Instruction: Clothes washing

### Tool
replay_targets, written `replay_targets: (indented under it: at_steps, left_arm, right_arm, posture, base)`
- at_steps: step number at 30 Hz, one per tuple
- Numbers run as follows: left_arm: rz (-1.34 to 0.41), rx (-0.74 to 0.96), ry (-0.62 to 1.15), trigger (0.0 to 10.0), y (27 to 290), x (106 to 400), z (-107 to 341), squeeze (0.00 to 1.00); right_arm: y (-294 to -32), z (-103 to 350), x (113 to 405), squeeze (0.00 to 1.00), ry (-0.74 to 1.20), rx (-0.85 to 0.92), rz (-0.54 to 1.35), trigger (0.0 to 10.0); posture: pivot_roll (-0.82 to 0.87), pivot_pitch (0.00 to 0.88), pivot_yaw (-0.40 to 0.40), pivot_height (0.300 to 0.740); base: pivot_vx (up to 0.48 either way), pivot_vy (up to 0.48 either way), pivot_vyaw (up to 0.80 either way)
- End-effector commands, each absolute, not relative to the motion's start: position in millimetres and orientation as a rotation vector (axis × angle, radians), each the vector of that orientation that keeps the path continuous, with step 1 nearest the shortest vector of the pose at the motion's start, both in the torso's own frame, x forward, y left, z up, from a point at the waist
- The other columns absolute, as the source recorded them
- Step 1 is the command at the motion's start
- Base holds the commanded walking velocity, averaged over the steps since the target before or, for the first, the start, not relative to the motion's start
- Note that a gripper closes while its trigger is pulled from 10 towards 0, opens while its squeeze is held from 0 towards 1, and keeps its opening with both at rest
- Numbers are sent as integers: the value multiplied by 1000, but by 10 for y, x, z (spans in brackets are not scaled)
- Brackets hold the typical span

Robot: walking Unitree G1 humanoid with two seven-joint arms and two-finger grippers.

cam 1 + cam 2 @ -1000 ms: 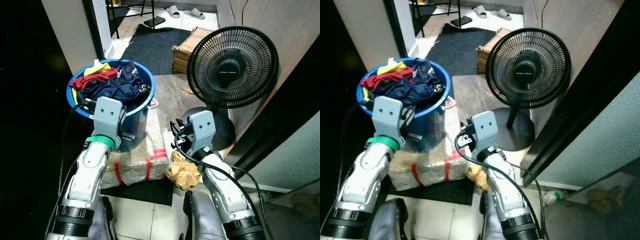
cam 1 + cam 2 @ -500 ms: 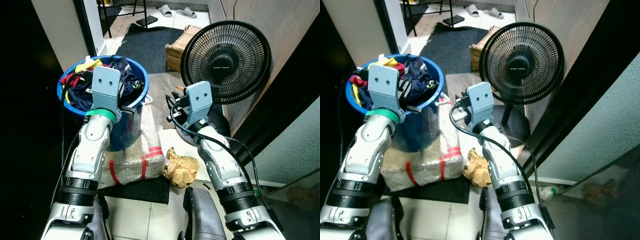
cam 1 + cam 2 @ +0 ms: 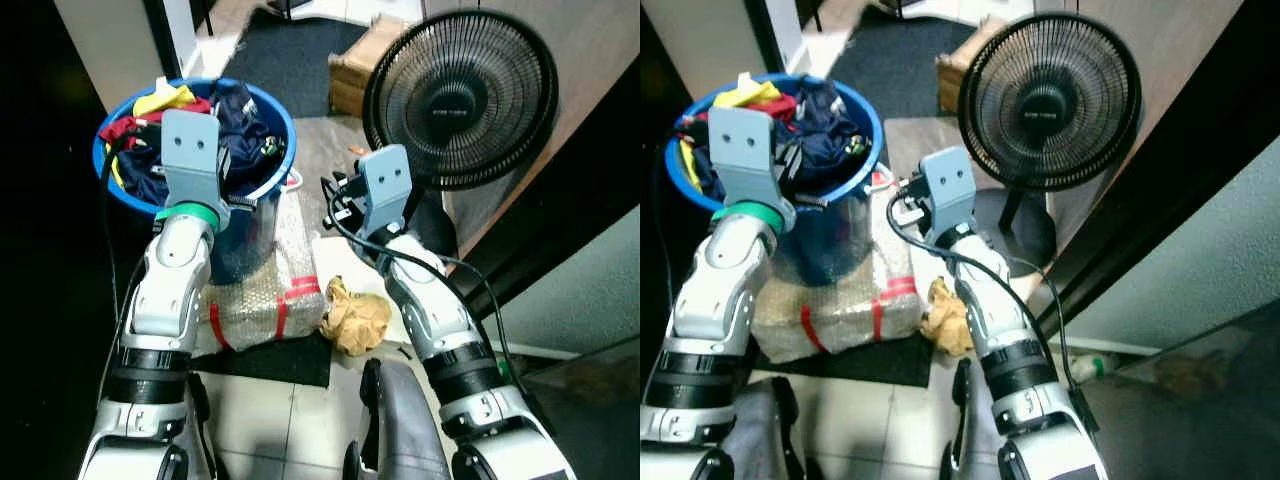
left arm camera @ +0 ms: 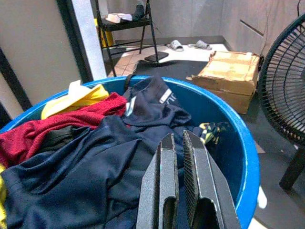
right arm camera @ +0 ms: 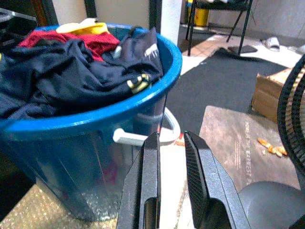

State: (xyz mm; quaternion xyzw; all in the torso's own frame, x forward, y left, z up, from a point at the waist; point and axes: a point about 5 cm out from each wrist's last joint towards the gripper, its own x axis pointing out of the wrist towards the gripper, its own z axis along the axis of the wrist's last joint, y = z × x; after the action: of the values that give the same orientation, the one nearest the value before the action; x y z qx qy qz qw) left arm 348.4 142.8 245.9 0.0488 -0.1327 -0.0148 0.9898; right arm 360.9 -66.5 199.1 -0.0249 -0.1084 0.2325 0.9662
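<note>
Bucket: a blue bucket (image 3: 283,150) stands on a bubble-wrapped parcel (image 3: 270,300) with red tape, on the floor to the robot's left front.
Clothes: a heap in the bucket; a navy garment (image 4: 95,162) on top, a red one (image 4: 43,131) and a yellow one (image 4: 78,98) toward the far rim.
Bucket handle: white (image 5: 164,131), on the side facing the fan.
Left gripper (image 4: 183,143): over the bucket's near rim, above the navy garment; fingers clenched together, a thin slit between them, grasping nothing.
Right gripper (image 5: 171,143): beside the bucket, low, near the white handle; fingers almost closed, a narrow gap, nothing held.
Fan: a black standing fan (image 3: 460,95) just right of the bucket.
Paper: a crumpled brown wad (image 3: 355,320) on the floor by the parcel.
Box: a cardboard box (image 4: 231,71) beyond the fan.
</note>
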Motion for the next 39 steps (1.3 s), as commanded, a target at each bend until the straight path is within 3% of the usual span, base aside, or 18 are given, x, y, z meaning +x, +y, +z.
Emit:
replay_targets:
  at_steps: [1,8,9,16,17,18,31,32,39]
  left_arm:
    - [-30,93,-261,10000,1404,3491,2481,0]
    - [-36,180,-198,10000,1440,3593,2445,0]
    - [-73,228,-99,10000,1467,3628,2323,0]
    - [-115,255,60,10000,1578,3592,2096,0]
    - [-106,258,69,10000,1601,3569,2069,757]
    - [-103,260,77,10000,1612,3552,2040,1000]
    - [-63,225,52,10000,1654,3575,2137,1000]
    - [-74,190,-3,10000,1617,3589,2297,0]
    - [-45,176,-54,10000,1627,3713,2542,0]
  right_arm:
    - [-731,1989,3649,0,-219,-51,442,10000]
    - [-812,2022,3754,0,-204,-121,429,10000]
    - [-867,2043,3801,0,-195,-149,419,10000]
    - [-1001,2056,3855,0,-175,-166,383,10000]
    - [-1012,2040,3851,0,-173,-160,378,10000]
    - [-1013,2023,3846,0,-171,-156,376,10000]
    - [-1000,2033,3870,0,-177,-152,379,10000]
    - [-999,2038,3878,0,-178,-151,378,10000]
    - [-970,2035,3893,0,-178,-145,380,10000]
  posture:
    - [35,254,-38,440]
    - [27,269,-45,440]
    - [29,266,-47,440]
    - [35,255,-47,440]
    - [34,253,-47,440]
    - [34,247,-49,440]
    - [35,234,-52,440]
    - [41,232,-54,440]
    - [41,233,-52,440]
  base:
    - [0,0,0]
    - [0,0,0]
    - [0,0,0]
    - [0,0,0]
    - [0,0,0]
    - [0,0,0]
    - [0,0,0]
    - [0,0,0]
    - [0,0,0]
